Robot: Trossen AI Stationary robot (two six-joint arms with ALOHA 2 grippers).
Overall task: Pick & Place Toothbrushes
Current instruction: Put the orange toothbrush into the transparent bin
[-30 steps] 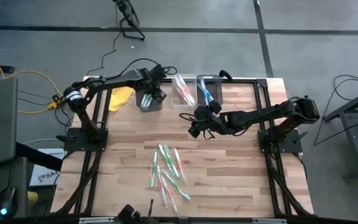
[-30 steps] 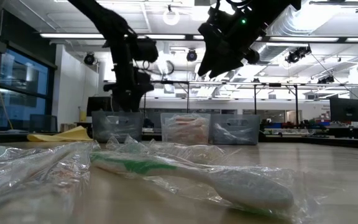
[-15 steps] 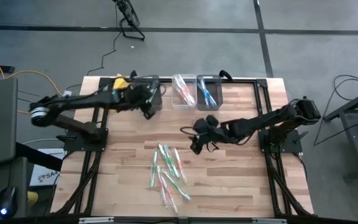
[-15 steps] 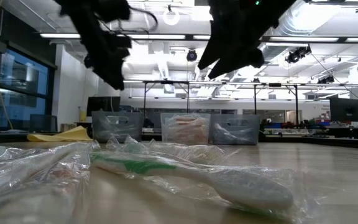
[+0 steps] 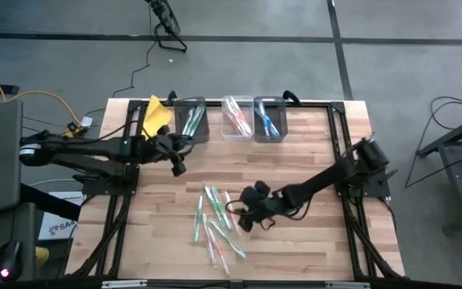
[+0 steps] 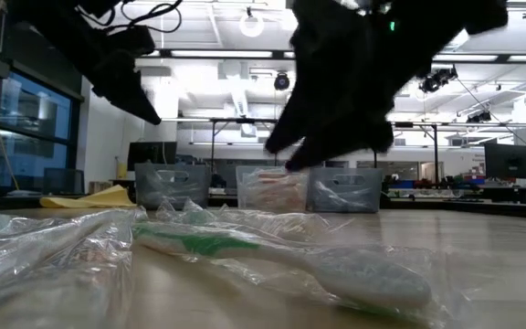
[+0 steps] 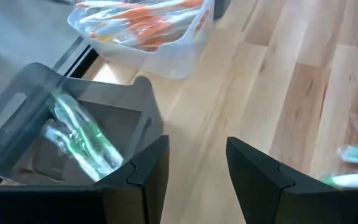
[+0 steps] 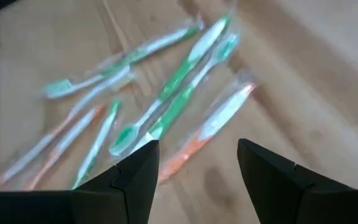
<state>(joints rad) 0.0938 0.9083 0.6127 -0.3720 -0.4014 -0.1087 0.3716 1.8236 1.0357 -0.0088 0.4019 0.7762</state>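
Two dark robot arms are shown over a light wooden slatted table [image 5: 311, 233], seen from above with the far edge at twelve o'clock. Within the last second the left gripper [image 5: 176, 164] has been drawn back from the grey plastic bin of green toothbrushes [image 5: 192, 120] at eleven o'clock; it now hangs empty toward nine o'clock, fingers apart, and in its wrist view that bin [image 7: 73, 134] and the clear bin of pink-orange brushes [image 7: 143, 28] are seen ahead. In the same second the right gripper [image 5: 249, 215] has been swung down from the table's middle to the loose pile of wrapped green, pink and white toothbrushes [image 5: 216, 221] at six o'clock; it is held just beside the pile at its three o'clock side, fingers wide, nothing between them, with the brushes [image 8: 166, 93] spread ahead of it. A third bin with blue brushes [image 5: 269, 120] stands at one o'clock. A delivery seems finished on the left, and the next pick is being lined up on the right.
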